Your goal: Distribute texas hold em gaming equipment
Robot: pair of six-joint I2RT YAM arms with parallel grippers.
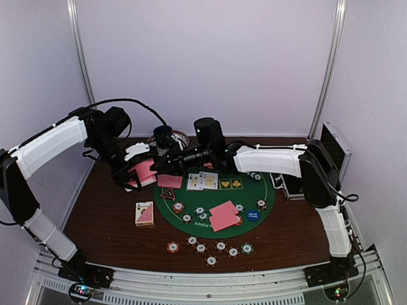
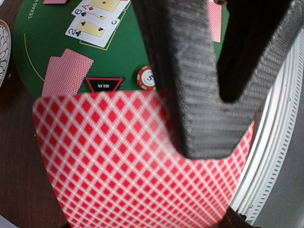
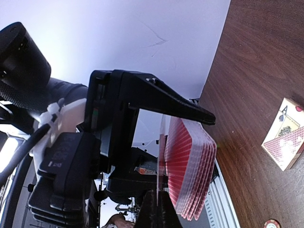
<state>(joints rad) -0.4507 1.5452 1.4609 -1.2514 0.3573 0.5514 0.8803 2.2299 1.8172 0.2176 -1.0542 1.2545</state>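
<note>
My left gripper [image 1: 137,166] is shut on a deck of pink-backed playing cards [image 2: 118,161], held above the table's back left; one carbon finger [image 2: 194,104] lies across the top card. My right gripper [image 3: 159,216] reaches over from the right and is shut on a single card [image 3: 160,161], seen edge-on beside the fanned deck [image 3: 190,166]. On the green felt mat [image 1: 267,197] lie face-up cards [image 1: 202,181], a pink-backed pair [image 1: 222,215], a second pink-backed pair [image 1: 170,181], the triangle marker [image 1: 167,194], a blue disc [image 1: 252,215] and striped chips [image 1: 198,211].
A row of chips [image 1: 210,246] lies in front of the mat. A card box [image 1: 145,213] sits to the left on the brown table. The blue cup [image 1: 163,135] stands at the back. The black case [image 1: 334,152] is at the back right.
</note>
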